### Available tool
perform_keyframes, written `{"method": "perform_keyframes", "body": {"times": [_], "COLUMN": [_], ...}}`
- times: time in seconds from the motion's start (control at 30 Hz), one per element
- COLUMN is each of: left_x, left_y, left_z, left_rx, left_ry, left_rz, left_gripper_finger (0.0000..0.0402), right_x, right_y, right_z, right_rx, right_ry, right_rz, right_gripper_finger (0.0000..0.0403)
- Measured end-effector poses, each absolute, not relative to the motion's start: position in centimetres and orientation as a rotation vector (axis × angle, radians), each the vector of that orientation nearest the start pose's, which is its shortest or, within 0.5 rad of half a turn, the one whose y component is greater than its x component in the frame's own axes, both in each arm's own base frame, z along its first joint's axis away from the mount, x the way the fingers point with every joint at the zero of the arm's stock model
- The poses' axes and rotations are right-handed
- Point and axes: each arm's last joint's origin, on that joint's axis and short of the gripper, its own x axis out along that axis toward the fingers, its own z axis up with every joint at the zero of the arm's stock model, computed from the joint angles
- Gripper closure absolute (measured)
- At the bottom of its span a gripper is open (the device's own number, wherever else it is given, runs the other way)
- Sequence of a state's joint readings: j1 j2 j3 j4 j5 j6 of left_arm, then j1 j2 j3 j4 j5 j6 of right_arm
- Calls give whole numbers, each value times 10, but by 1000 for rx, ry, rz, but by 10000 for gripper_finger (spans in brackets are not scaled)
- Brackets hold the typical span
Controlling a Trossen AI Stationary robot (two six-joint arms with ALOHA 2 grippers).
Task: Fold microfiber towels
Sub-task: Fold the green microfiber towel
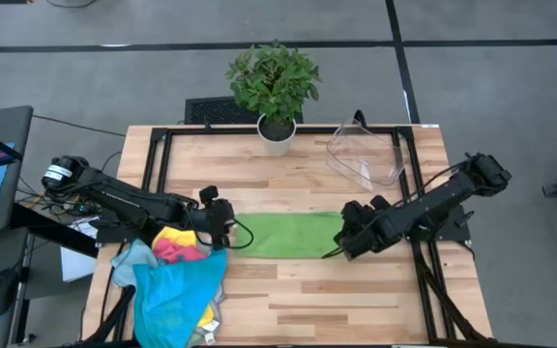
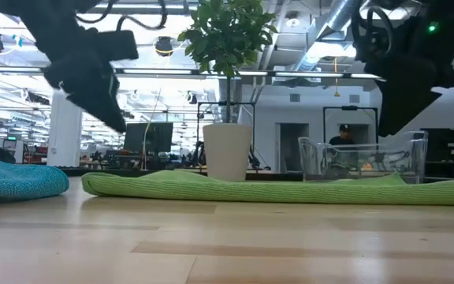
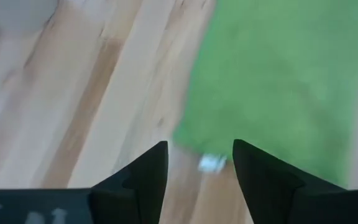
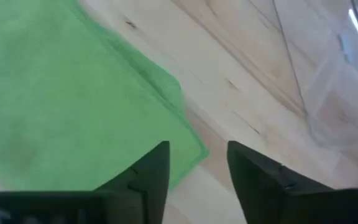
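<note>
A bright green towel (image 1: 288,235) lies folded into a flat strip on the middle of the table; it also shows in the low view (image 2: 274,188). My left gripper (image 3: 199,165) is open above the strip's left end, touching nothing. My right gripper (image 4: 197,163) is open above the strip's right end, over its corner (image 4: 191,146). A heap of blue, pink and yellow towels (image 1: 177,280) lies at the table's near left.
A potted plant (image 1: 276,92) stands at the table's far edge in the middle. A clear plastic bin (image 1: 367,153) sits at the far right. Bare wood lies between the green strip and the near edge (image 1: 337,300).
</note>
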State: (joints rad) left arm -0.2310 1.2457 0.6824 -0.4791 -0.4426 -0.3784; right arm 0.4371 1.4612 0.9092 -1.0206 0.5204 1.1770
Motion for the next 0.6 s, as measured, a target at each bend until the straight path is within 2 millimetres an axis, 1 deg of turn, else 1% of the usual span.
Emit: {"method": "perform_keyframes", "body": {"times": [0.07,0.13,0.17,0.23,0.3,0.37,0.43,0.5,0.6], "left_x": [215,215,216,223,229,233,234,235,239], "left_y": [-38,-38,-40,-49,-61,-73,-81,-86,-86], "left_z": [190,190,190,194,201,207,212,210,199], "left_rx": [-20,-80,-109,-142,-111,-35,64,123,94], "left_ry": [958,959,951,904,825,736,666,647,694], "left_rz": [410,427,402,268,112,28,21,27,53], "left_gripper_finger": [225,222,220,219,219,219,217,213,210], "right_x": [217,219,220,218,214,207,200,194,186], "right_y": [89,98,104,118,131,142,150,154,152], "right_z": [196,196,197,197,198,199,199,197,185], "right_rx": [270,247,232,200,168,126,89,54,42], "right_ry": [1080,1059,1047,1026,1002,979,979,995,1058], "right_rz": [-782,-697,-648,-555,-487,-456,-430,-403,-388], "right_gripper_finger": [194,185,182,178,177,177,177,177,177]}}
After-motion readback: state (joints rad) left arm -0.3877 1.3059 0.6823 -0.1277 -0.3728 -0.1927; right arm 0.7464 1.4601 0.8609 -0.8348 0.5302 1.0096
